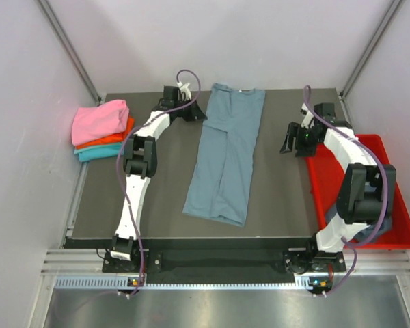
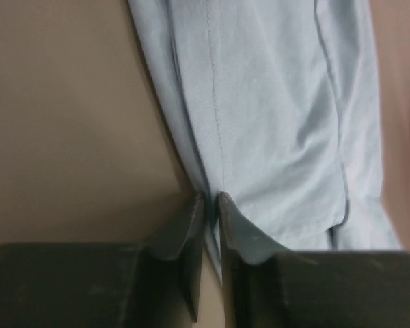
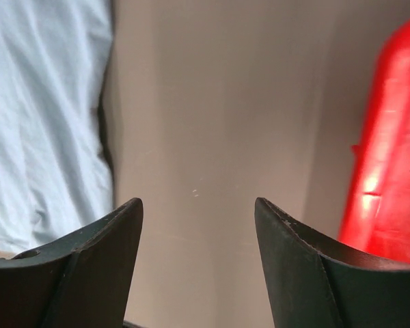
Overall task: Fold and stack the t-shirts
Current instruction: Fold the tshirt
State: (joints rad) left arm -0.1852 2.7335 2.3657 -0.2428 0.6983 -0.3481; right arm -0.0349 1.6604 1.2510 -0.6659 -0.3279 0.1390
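A dark matte table (image 1: 280,198) is filling the middle of the scene. A shallow red plastic tray (image 1: 404,229) is lying along its right edge, overhanging it slightly. Pale walls (image 1: 225,41) are enclosing the far side, left and right. A ribbed metal rail (image 1: 212,262) is running along the near edge.

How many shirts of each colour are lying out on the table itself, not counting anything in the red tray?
blue-grey shirt: 1
pink shirt: 1
orange shirt: 1
teal shirt: 1
Total: 4
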